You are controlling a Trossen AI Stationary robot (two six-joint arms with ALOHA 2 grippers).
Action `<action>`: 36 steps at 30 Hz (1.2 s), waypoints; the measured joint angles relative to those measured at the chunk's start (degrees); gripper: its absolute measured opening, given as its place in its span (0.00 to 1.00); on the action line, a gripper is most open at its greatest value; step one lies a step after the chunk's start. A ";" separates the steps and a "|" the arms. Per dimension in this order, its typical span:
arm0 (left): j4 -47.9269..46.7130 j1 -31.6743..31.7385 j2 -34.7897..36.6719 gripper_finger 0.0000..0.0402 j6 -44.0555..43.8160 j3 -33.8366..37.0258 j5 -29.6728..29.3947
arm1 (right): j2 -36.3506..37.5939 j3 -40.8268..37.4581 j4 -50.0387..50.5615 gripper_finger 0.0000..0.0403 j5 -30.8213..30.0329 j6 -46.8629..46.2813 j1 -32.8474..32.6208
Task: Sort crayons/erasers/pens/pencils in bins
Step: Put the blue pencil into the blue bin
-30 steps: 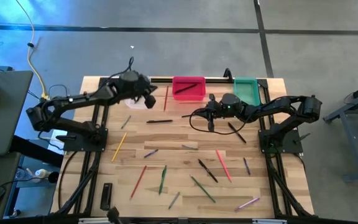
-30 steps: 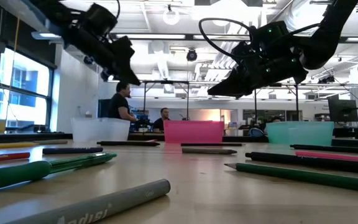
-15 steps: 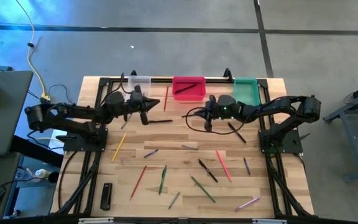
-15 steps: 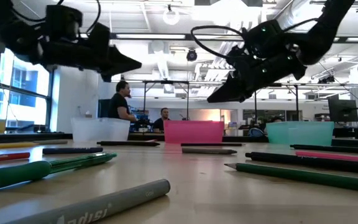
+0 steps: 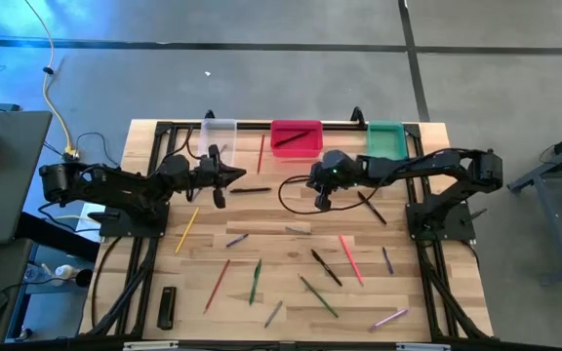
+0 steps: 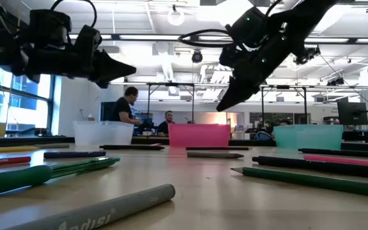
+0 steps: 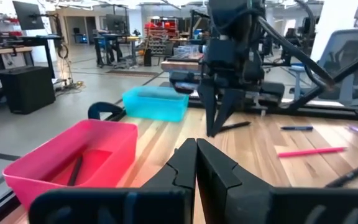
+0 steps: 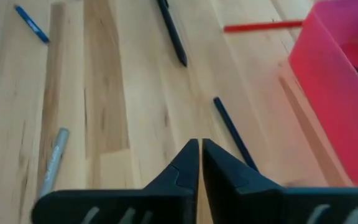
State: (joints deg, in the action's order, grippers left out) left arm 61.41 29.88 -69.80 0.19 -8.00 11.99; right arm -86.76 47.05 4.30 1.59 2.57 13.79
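Observation:
Three bins stand along the table's far edge: clear (image 5: 219, 132), pink-red (image 5: 296, 137) with a black pen lying inside, and green (image 5: 385, 139). Several pens, pencils and crayons lie scattered flat on the wood, among them a black pen (image 5: 250, 189), a red pencil (image 5: 260, 153) and a yellow pencil (image 5: 186, 228). My left gripper (image 5: 240, 176) is shut and empty, level above the table, near the clear bin, pointing toward the table's right. My right gripper (image 5: 322, 202) is shut and empty, slanting down above the table, on the near side of the pink-red bin. The right wrist view shows a thin dark stick (image 8: 232, 132) just ahead of it.
A wider flat black bar (image 5: 167, 305) lies at the near left. A black frame rail (image 5: 252, 125) runs behind the bins. More sticks lie across the table's near half, such as a green pen (image 5: 256, 280) and a pink pencil (image 5: 349, 258). People show in the room beyond (image 6: 128, 105).
My left gripper has come away from above the clear bin toward the near edge, turning level to point right. My right gripper has gone a little toward the table's left and tipped steeper, fingertips down. No stick has moved.

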 joint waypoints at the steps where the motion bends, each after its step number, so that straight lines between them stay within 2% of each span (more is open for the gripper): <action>1: 0.04 -0.02 0.00 0.00 0.00 0.12 0.00 | -0.02 0.87 1.82 0.07 -0.02 -0.14 0.20; 6: 0.14 -0.02 0.00 0.00 0.00 0.69 -0.04 | -0.86 6.02 12.57 0.20 -0.06 4.11 2.71; 11: 0.36 -0.02 -0.02 0.00 0.00 0.84 -0.20 | -6.01 11.94 20.50 0.28 0.01 9.56 4.65; 17: 0.56 0.00 -0.02 0.00 0.01 0.84 -0.44 | -14.56 18.83 25.68 0.28 0.09 15.67 6.20; 25: 0.49 0.00 -0.02 0.00 0.36 0.84 -0.42 | -23.13 26.07 32.65 0.28 -0.88 19.06 8.01; 29: 0.10 0.00 -0.04 0.00 0.96 0.84 -0.43 | -25.95 27.28 33.99 0.28 -4.49 20.60 7.99; 36: 0.02 0.00 -0.04 0.00 0.98 0.84 -0.42 | -27.77 27.47 34.56 0.26 -4.59 21.10 8.10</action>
State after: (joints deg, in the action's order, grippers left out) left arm 61.43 29.89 -69.84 1.17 -7.16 11.57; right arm -114.53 74.52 38.86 -3.01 23.68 21.89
